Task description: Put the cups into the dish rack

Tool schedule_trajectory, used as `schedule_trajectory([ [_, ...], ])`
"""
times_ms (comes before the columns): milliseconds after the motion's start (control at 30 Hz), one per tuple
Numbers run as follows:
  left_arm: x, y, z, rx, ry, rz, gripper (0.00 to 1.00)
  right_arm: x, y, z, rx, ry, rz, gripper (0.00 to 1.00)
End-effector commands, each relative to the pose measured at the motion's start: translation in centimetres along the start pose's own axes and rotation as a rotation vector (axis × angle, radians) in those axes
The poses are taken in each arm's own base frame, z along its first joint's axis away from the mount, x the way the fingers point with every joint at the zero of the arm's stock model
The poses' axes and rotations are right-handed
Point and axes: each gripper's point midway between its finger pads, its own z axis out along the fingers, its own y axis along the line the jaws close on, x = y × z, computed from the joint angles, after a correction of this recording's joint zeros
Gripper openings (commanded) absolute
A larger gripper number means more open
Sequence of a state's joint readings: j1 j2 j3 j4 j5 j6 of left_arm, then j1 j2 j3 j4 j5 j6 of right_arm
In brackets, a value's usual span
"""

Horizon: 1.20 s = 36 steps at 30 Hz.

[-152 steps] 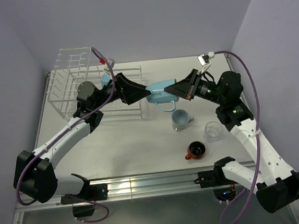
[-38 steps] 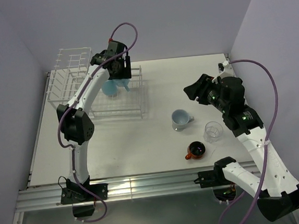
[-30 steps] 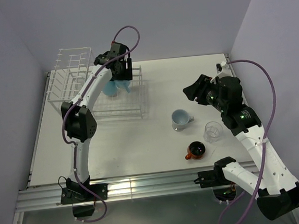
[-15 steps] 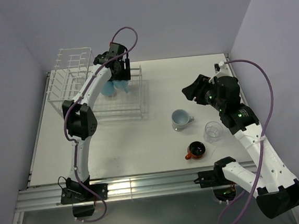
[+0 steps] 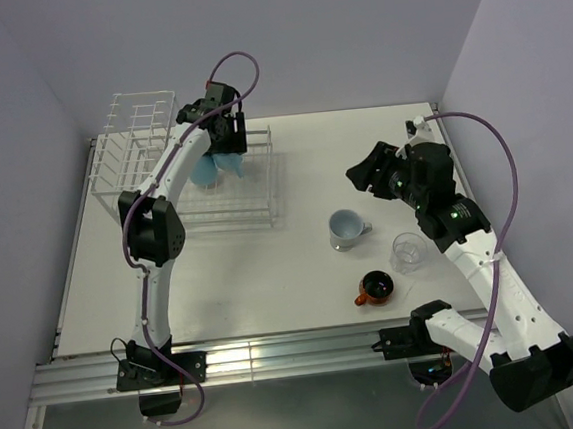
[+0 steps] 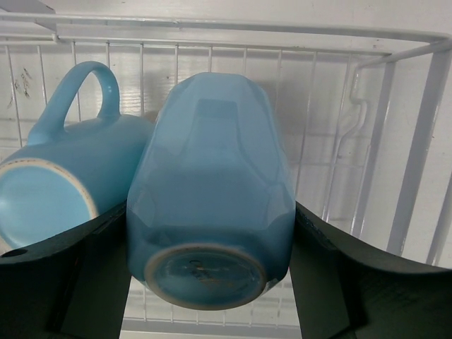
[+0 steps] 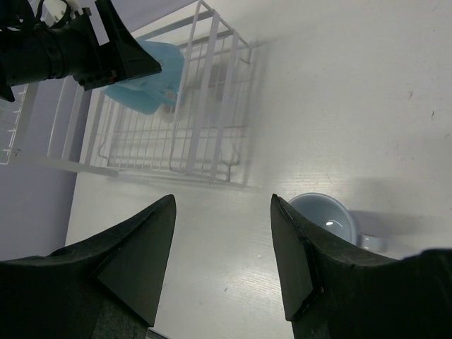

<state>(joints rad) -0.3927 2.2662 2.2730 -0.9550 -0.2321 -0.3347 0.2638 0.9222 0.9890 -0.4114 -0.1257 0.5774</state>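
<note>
My left gripper is shut on a light blue mug, holding it bottom-up inside the white wire dish rack. The mug also shows in the top view. A second light blue mug lies on its side in the rack just left of it, touching or nearly touching. My right gripper is open and empty above the table, just behind a pale grey-blue mug. A clear glass tumbler and an orange-red cup stand nearer the front.
The rack's tall upright grid section stands at the far left. The rack's low wire wall is close on the held mug's right. The table's right edge runs beside the right arm.
About five seconds ago both grippers held the mug between them. Now only the left holds it, in the rack. Over the last second it shifted slightly left; the right gripper drifted left.
</note>
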Motion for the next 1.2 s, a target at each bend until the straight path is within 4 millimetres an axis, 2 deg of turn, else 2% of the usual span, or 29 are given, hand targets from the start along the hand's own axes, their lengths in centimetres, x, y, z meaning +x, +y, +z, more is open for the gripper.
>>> schedule_trajectory([
  [0, -3.6, 1.6, -1.2, -0.034, -0.11, -0.04, 0.0, -0.9, 0.6, 0.2, -0.031, -0.034, -0.024, 0.64],
  [400, -2.9, 1.2, -0.1, -0.018, -0.085, -0.037, 0.0, -0.4, 0.2, 0.7, -0.022, -0.021, -0.024, 0.64],
  [733, -2.7, 1.2, 0.4, -0.031, -0.08, -0.038, 0.07, 0.0, -0.1, 0.9, -0.019, -0.011, -0.022, 0.64],
  [867, -2.7, 1.2, 0.5, -0.033, -0.079, -0.041, 0.15, 0.0, -0.1, 1.0, -0.017, -0.014, -0.022, 0.64],
  [1167, -2.6, 1.1, 0.6, -0.035, -0.082, -0.042, 0.59, 0.1, -0.2, 1.1, -0.014, -0.012, -0.026, 0.65],
])
